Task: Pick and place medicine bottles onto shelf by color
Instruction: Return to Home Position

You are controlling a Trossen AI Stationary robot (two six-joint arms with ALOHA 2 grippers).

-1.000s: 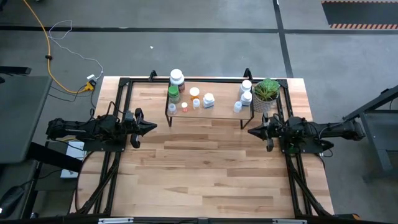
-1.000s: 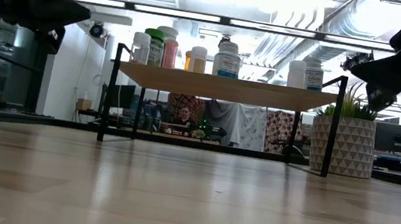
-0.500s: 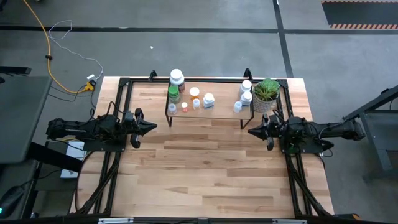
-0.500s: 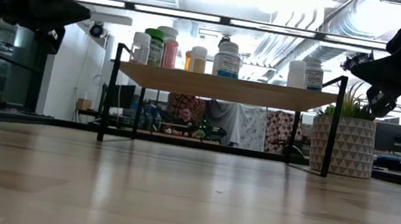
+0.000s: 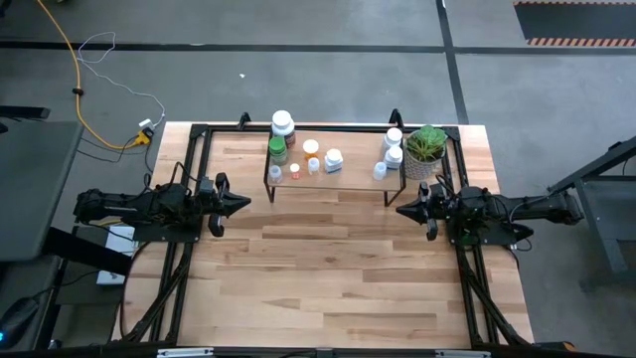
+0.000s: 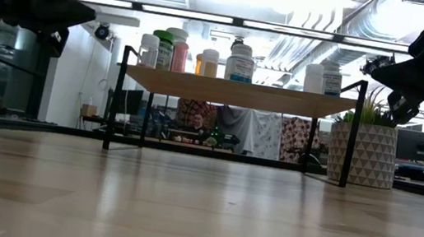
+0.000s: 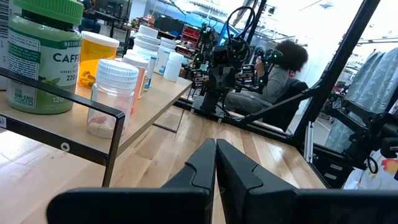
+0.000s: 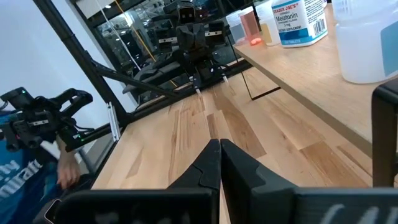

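The shelf (image 5: 353,171), a light-wood board on thin black legs, stands at the far middle of the table. Several medicine bottles stand upright on it. Toward its left end are a large white one (image 5: 283,124), a green-capped one (image 7: 40,56), an orange one (image 7: 96,59) and a clear one (image 7: 112,96). Two white bottles (image 5: 394,146) stand toward its right end. My left gripper (image 5: 246,202) hovers shut at the table's left edge and points level toward the right. My right gripper (image 5: 399,210) hovers shut at the right edge and points left. Neither gripper holds anything.
A potted green plant (image 5: 426,149) in a patterned white pot (image 6: 361,154) stands just right of the shelf, close to my right arm. A black frame (image 5: 199,131) borders the table. The wooden tabletop (image 5: 328,268) stretches from the shelf to the near edge. A person sits beyond the table.
My right gripper has rolled a little about the line it points along, staying shut and in place. The bottles and the shelf have not moved.
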